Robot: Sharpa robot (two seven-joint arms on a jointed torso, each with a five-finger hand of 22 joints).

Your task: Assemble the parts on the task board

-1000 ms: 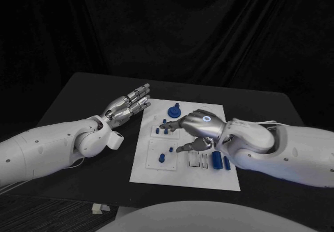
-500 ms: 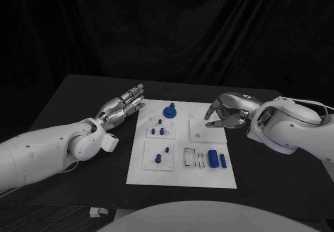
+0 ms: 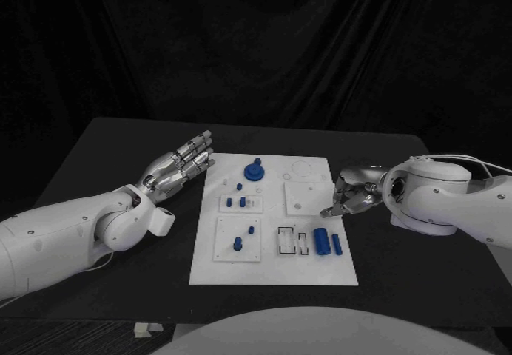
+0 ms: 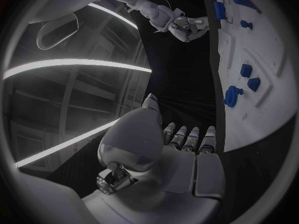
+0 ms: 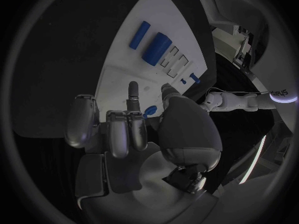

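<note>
On the task board (image 3: pixel 272 274) 2 blue bars (image 3: pixel 328 242) lie lengthwise toward the robot; left hand's fingers (image 3: pixel 195 148) spread, holding nothing; right hand's fingers curled

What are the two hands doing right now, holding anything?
Left hand: open, fingers extended, holding nothing.
Right hand: fingers curled at the task board's edge; whether it holds anything cannot be told.
</note>
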